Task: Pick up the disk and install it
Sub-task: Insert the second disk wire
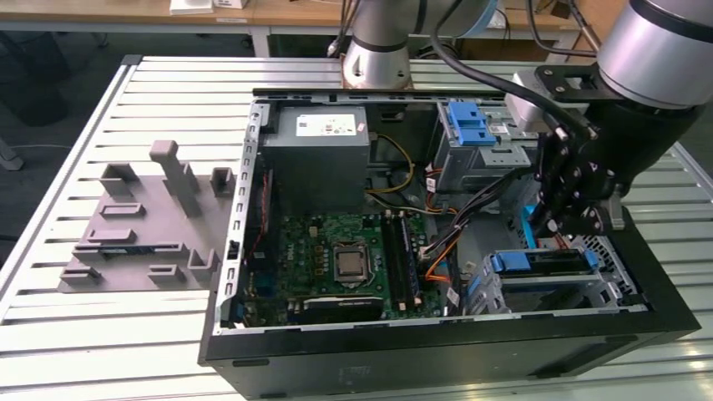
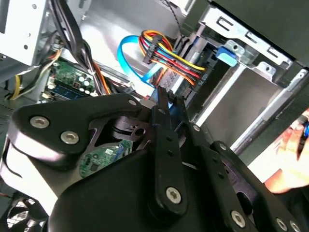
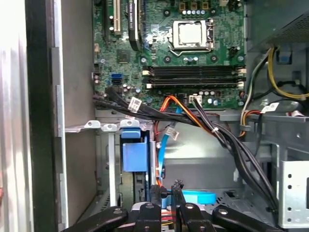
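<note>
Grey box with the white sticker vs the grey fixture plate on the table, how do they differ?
The grey box sits inside the computer case; the fixture plate lies on the table at the exterior view's left. The box is a closed block; the plate is flat with upright posts. Both are grey.

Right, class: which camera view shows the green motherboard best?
The first wrist view: the motherboard faces the camera, with its socket and memory slots plain. The exterior view shows it at a slant inside the case. The second wrist view shows green patches behind cables.
</note>
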Robot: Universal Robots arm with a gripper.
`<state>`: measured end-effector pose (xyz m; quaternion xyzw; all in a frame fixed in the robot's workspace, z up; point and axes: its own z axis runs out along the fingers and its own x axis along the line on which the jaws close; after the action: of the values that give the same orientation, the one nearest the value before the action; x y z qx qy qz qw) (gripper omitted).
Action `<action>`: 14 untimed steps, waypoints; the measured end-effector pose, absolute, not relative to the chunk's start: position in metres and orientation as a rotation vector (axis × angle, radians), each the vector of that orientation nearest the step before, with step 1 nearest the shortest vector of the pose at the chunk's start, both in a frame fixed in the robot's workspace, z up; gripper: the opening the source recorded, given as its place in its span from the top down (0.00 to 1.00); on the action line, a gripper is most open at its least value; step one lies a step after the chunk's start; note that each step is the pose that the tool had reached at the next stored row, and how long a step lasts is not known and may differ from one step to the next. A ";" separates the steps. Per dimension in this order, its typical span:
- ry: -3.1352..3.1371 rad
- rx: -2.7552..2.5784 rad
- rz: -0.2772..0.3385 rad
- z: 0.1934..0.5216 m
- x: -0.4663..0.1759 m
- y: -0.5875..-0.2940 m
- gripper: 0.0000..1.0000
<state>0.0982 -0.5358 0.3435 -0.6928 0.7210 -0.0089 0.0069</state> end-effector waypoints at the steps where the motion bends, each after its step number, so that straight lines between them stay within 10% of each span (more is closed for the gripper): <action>1: 2.253 -2.164 -0.021 0.344 0.098 -0.536 0.77; 14: 2.246 -2.157 -0.005 0.343 0.098 -0.536 0.84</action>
<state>0.0982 -0.5364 0.3430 -0.6927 0.7211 -0.0018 0.0137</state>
